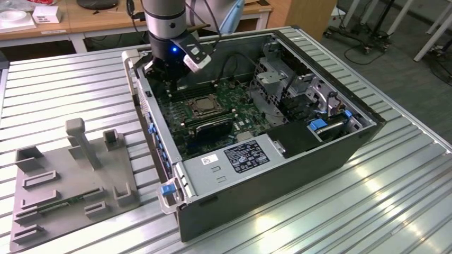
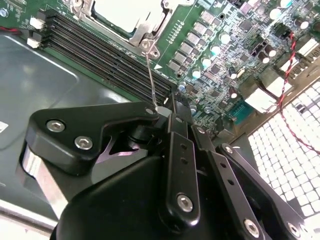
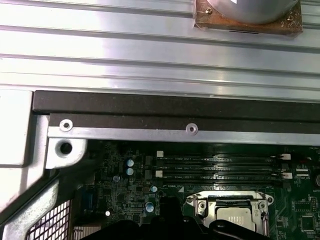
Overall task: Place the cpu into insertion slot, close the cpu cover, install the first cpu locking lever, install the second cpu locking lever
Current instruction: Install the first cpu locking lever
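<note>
Jaws were pressed together | gripper [image 2: 176, 102] tip touched locking lever [image 2: 150, 75] wire | cpu [image 3: 236, 217] sat under closed cpu cover [image 3: 199, 204]

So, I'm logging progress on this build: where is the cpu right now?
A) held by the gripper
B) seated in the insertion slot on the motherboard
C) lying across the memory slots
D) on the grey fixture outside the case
B: the cpu shows its silver top inside the metal frame of the insertion slot, while the gripper is at the end of a thin lever beside it.
</note>
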Robot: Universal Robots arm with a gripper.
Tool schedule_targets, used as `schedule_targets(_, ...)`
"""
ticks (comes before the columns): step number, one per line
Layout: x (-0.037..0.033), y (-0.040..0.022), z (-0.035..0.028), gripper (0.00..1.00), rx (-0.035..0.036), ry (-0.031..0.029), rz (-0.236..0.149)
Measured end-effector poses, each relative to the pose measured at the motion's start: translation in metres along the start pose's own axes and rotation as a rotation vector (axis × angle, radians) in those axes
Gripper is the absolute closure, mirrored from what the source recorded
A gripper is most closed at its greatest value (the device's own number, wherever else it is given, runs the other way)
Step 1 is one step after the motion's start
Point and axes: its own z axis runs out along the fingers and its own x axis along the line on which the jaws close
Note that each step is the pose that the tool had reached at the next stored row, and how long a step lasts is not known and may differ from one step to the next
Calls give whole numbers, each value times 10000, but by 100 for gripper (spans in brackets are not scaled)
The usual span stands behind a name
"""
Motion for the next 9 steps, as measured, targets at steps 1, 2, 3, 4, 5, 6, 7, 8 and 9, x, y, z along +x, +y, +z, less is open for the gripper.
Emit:
schedule_targets(1, -6, 1, 1, 89, 0, 0, 1)
schedule_targets(2, -15, 1, 2, 89, 1, 0, 0)
schedule_targets(3, -26, 1, 3, 89, 0, 0, 0)
schedule_targets(4, -39, 1, 4, 89, 0, -1, 0)
schedule_targets(5, -54, 1, 6, 89, 0, -1, 0)
schedule_targets(6, -70, 0, 7, 89, 0, -1, 0)
schedule_targets(7, -90, 0, 8, 89, 0, -1, 1)
schedule_targets(8, -110, 0, 10, 89, 0, 0, 1)
schedule_targets(9, -130, -1, 12, 89, 0, -1, 0)
